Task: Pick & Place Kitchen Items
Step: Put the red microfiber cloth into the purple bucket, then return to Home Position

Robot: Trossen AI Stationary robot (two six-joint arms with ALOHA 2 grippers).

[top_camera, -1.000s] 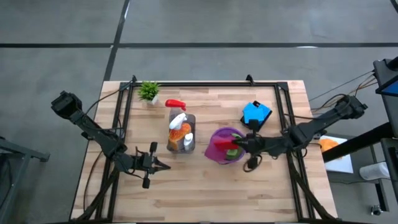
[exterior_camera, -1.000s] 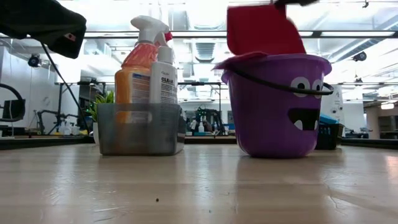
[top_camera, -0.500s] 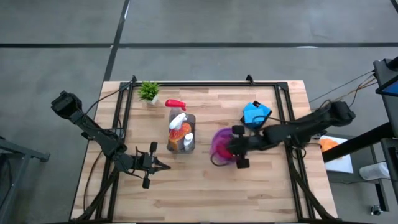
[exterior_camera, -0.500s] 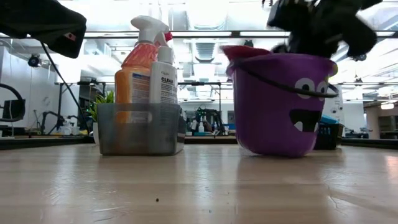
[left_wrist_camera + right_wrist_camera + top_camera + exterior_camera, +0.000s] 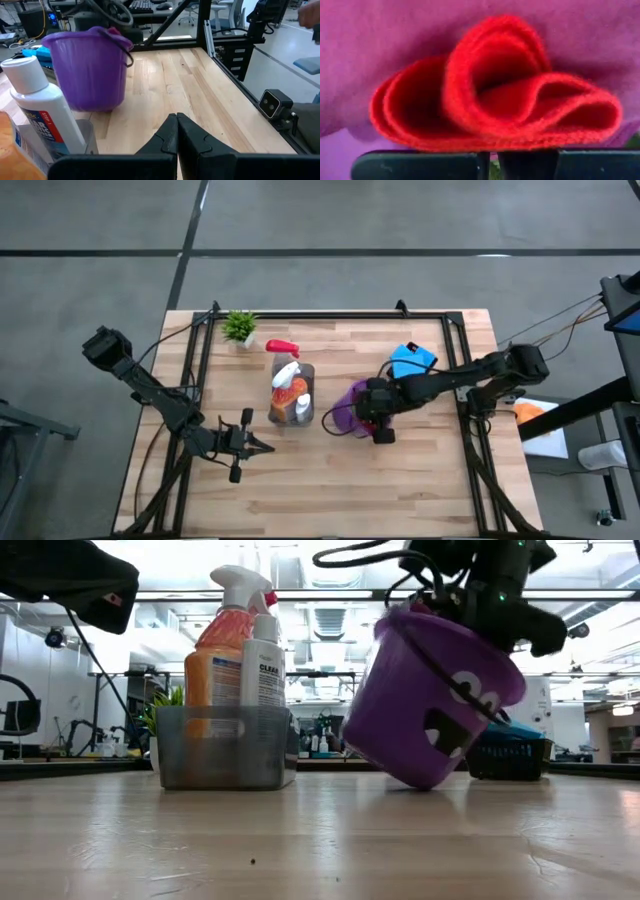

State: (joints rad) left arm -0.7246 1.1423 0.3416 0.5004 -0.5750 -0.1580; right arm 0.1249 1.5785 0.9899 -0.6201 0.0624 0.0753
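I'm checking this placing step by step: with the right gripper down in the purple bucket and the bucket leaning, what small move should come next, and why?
Probably open the right gripper and let go of the red cloth. Its fingers are shut on the folded cloth, deep inside the purple bucket, which is tilted with one side of its base off the table. Releasing there should leave the cloth inside and let the bucket settle. The left gripper waits shut.

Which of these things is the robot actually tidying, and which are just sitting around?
Part of the job: red cloth, purple bucket.

Just there: potted plant, grey bin, orange spray bottle, white-topped bottle, blue sponges.
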